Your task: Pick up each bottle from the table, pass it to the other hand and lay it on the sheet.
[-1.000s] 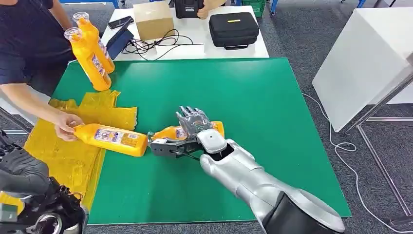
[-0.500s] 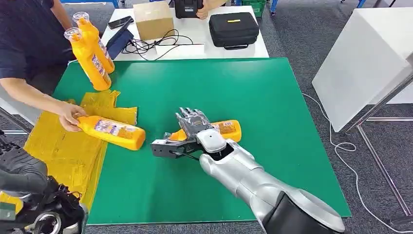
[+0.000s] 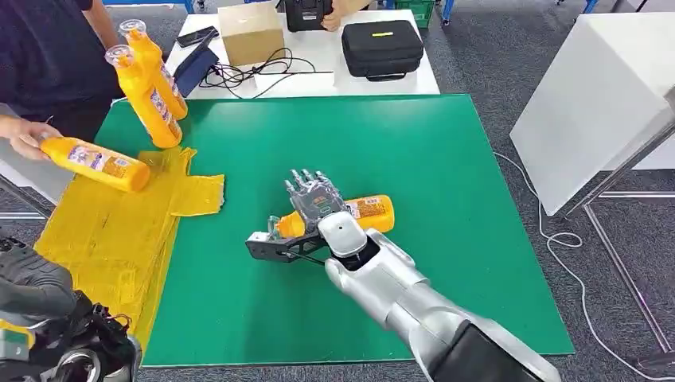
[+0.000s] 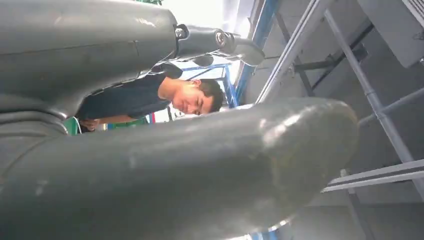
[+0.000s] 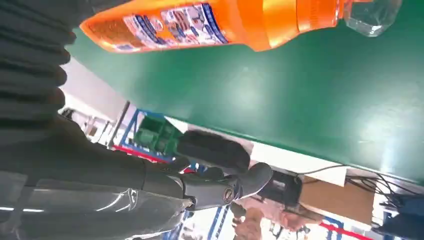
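Reaching: the right hand (image 3: 316, 203) hangs over the orange bottle (image 3: 370, 212) lying on its side on the green table (image 3: 446, 159), fingers spread and its wrist camera's bracket stretched out on the near side; I judge it holds nothing yet.
Bottle: it lies across the table near the middle, clear cap (image 3: 273, 227) pointing left under the hand, base pointing right. In the right wrist view the bottle (image 5: 200, 22) shows no finger wrapped round it, and the cap (image 5: 370, 15) is bare.
Left hand: the left hand (image 4: 165, 165) sits very close to its own camera; whether its fingers are apart or together I cannot tell.
Sheet: the yellow sheet (image 3: 103, 239) lies at the left edge of the table, well apart from the bottle.
Person: a person's hand (image 3: 24, 135) at the far left holds a second bottle (image 3: 95, 163) above the sheet; two more bottles (image 3: 147, 87) stand upright at the far left corner.
Doing it well: lower the palm onto the body of the bottle rather than the tapering neck, so the fingers close on the far side and the thumb on the near side.
Risk: a round bottle on a smooth top may roll away from a one-sided push, so both sides should meet it together.
Next: lift level, then bring it leftward for the handover.
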Robot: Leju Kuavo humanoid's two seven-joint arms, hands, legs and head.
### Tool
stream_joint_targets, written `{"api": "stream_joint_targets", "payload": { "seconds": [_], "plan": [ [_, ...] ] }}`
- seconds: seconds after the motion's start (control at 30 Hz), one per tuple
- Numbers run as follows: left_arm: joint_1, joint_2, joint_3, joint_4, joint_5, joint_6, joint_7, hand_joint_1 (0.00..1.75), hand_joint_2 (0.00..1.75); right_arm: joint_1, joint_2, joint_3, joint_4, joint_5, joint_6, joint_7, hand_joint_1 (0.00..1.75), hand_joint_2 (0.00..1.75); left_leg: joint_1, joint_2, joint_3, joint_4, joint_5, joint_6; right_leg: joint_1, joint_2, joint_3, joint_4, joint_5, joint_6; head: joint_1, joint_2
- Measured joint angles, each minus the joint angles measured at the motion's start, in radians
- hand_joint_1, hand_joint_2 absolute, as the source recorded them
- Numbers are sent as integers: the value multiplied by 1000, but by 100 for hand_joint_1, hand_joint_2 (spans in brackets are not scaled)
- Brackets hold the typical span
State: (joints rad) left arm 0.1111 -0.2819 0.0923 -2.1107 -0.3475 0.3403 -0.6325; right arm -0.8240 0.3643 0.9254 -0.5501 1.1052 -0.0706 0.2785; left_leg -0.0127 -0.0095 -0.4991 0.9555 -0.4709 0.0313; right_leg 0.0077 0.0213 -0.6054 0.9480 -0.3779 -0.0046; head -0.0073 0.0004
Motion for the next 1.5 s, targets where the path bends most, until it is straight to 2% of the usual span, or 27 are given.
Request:
{"api": "stream_joint_targets", "payload": {
  "seconds": [0.2, 0.47, 0.97, 1.5],
  "plan": [
    [-5, -8, 5, 0, -4, -27, 8, 0, 0, 39, 0, -122, -7, 107, 16, -18, 0, 175, 0, 0, 0, 0, 0, 0, 0, 0, 0, 0, 0, 0, 0, 0],
    [-10, -11, 14, 3, -2, -35, 9, 0, 0, 71, -1, -219, -6, 152, 12, -37, 0, 175, 0, 0, 0, 0, 0, 0, 0, 0, 0, 0, 0, 0, 0, 0],
    [-5, 14, -14, 59, 42, 47, -25, 0, 0, 98, -25, -336, 25, 220, -7, -49, 0, 175, 0, 0, 0, 0, 0, 0, 0, 0, 0, 0, 0, 0, 0, 0],
    [0, 60, -29, 82, 72, 101, -40, 0, 0, 53, -42, -403, 153, 215, 3, -48, 0, 175, 0, 0, 0, 0, 0, 0, 0, 0, 0, 0, 0, 0, 0, 0]
  ]
}}
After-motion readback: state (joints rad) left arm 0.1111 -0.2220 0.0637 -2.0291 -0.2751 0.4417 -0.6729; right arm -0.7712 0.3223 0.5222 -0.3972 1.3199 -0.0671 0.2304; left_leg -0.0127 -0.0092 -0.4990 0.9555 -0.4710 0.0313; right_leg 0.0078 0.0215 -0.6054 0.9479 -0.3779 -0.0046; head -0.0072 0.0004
